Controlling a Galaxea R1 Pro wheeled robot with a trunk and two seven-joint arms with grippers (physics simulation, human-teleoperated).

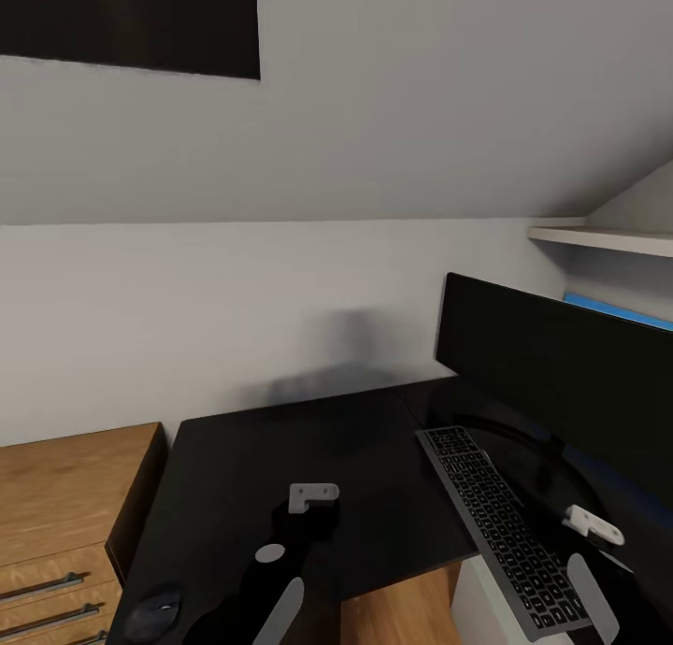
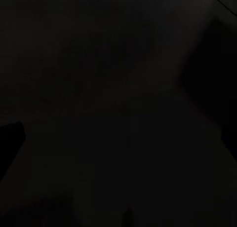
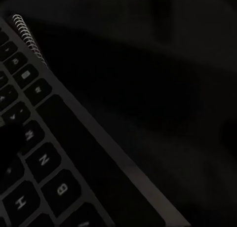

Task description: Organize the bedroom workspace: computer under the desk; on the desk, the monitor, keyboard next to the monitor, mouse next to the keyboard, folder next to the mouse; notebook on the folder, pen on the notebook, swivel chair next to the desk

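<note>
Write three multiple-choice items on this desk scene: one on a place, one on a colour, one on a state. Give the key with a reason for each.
1. Where does the mouse lie?
A. At the desk's near left corner
B. Between keyboard and monitor
C. On the wooden cabinet

2. What colour is the cabinet left of the desk?
A. White
B. Brown wood
C. Blue

3. How does the keyboard lie?
A. Flat on the desk before the monitor
B. Propped upright against the wall
C. On the floor

Key: 1 A, the head view shows it at the desktop's near left corner. 2 B, its top and drawer fronts are brown wood. 3 A, it lies flat in front of the screen.
</note>
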